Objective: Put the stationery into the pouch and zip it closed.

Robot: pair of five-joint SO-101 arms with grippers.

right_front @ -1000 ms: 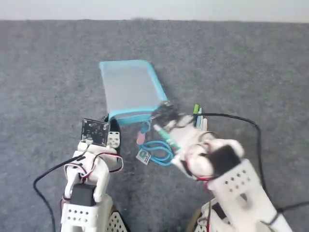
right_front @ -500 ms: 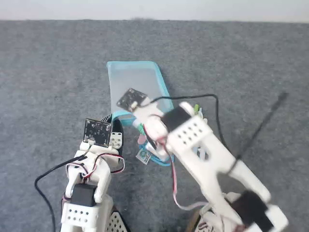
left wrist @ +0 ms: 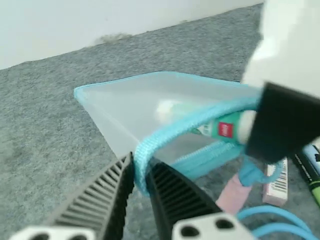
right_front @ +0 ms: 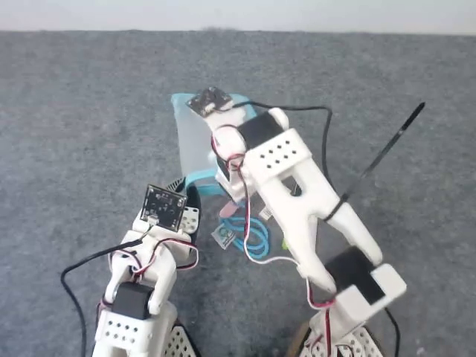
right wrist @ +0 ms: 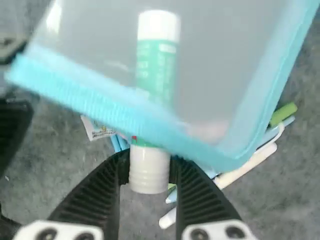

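On the grey mat [right_front: 89, 111] I see the pouch [right_front: 195, 145]. My right gripper [right wrist: 149, 159] sits at the pouch's mouth, clamped on the glue stick [right wrist: 148, 175], which reaches well inside the pouch. My left gripper [left wrist: 141, 164] pinches the pouch's blue zip edge [left wrist: 200, 120]. Pens [right wrist: 260, 150] lie just beside the pouch.

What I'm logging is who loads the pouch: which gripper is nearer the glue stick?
Right. The right gripper is shut on the glue stick at the pouch mouth; the left gripper pinches the pouch's blue edge, beside the stick, not touching it.
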